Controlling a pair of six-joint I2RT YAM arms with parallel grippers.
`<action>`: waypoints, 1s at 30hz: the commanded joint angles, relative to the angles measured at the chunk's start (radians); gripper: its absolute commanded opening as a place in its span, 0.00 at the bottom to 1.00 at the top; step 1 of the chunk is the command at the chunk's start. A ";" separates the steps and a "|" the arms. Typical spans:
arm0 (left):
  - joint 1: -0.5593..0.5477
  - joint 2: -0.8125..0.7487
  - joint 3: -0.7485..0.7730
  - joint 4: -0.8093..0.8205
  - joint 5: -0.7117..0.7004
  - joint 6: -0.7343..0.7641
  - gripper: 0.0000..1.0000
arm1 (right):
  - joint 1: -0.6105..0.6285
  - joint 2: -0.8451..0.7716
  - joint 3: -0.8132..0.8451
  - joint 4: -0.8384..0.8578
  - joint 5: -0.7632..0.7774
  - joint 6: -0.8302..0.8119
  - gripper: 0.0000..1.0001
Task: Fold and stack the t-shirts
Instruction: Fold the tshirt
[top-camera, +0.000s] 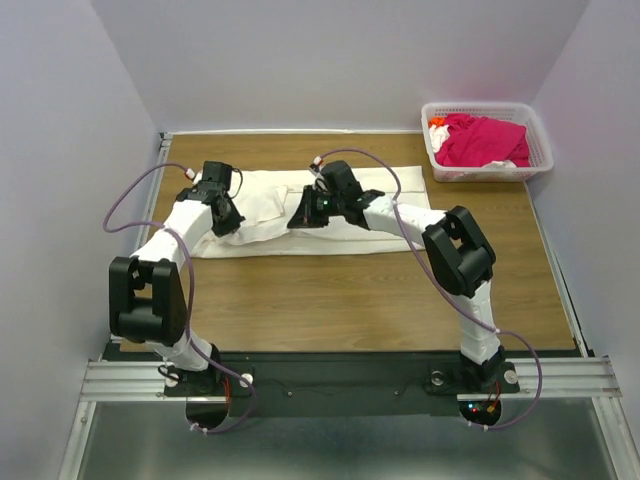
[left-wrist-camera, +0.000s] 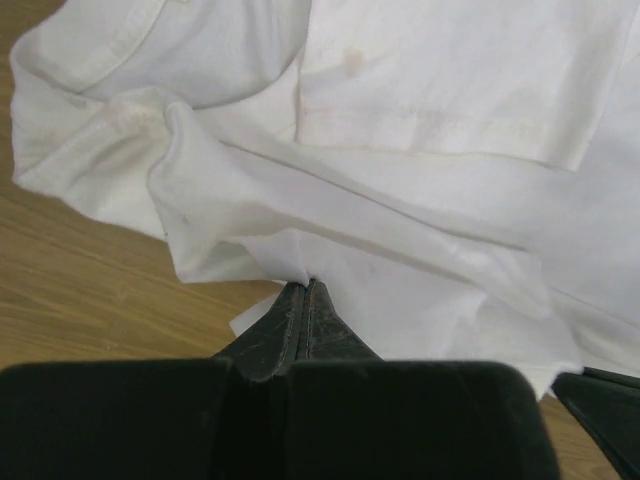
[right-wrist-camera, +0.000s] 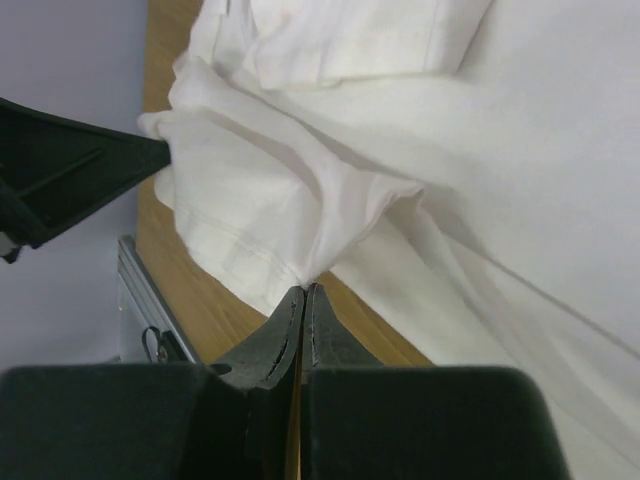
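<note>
Left gripper (left-wrist-camera: 305, 287) and right gripper (right-wrist-camera: 303, 290) each pinch shut on the near edge of the off-white t-shirt (top-camera: 270, 190), soft wrinkled knit spread on the wooden table (top-camera: 350, 300); shallow bites may slip, skewing the fold. Beyond, the magenta t-shirt (top-camera: 480, 140) lies crumpled in the white lattice basket (top-camera: 543, 152).

left arm (top-camera: 172, 238), right arm (top-camera: 432, 228): white links, chunky black joints | cables (top-camera: 124, 203): lilac, looping off each | fingers (left-wrist-camera: 291, 328): matte black, tapered, scuffed | bases (top-camera: 483, 404): black, red lights glowing
</note>
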 joint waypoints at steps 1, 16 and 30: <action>0.006 0.050 0.099 0.033 -0.035 0.062 0.00 | -0.036 0.032 0.101 0.013 0.000 0.019 0.01; 0.027 0.202 0.186 0.138 -0.030 0.100 0.00 | -0.074 0.180 0.259 -0.021 0.014 0.001 0.02; 0.039 0.268 0.223 0.208 0.021 0.116 0.24 | -0.088 0.222 0.317 -0.032 0.034 -0.033 0.16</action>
